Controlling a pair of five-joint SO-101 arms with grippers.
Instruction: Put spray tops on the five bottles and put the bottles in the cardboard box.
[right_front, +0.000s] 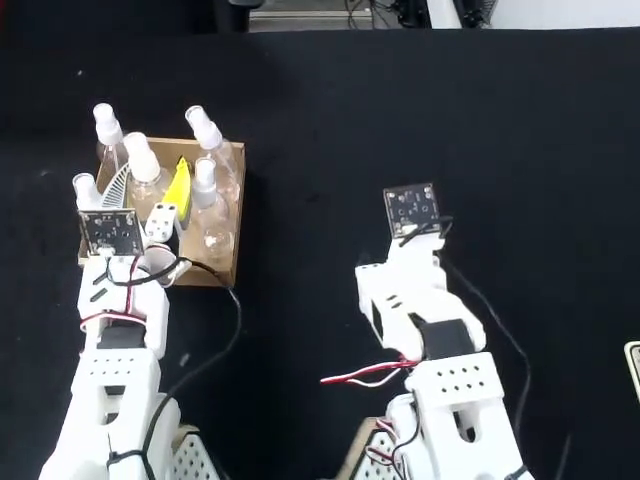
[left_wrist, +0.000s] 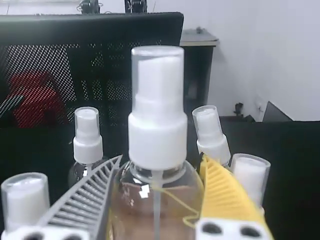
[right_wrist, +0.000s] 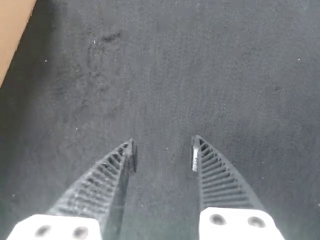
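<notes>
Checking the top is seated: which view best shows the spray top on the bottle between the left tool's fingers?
Left wrist view: the spray top stands close and centered, collar visible. The high view shows it small, from above. The right wrist view faces black tabletop.

The bottle is clear with a white spray top. The left gripper has one grey ribbed finger and one yellow. The right gripper has ribbed fingers that look dark grey, perhaps black. The cardboard box is brown, the table black.
</notes>
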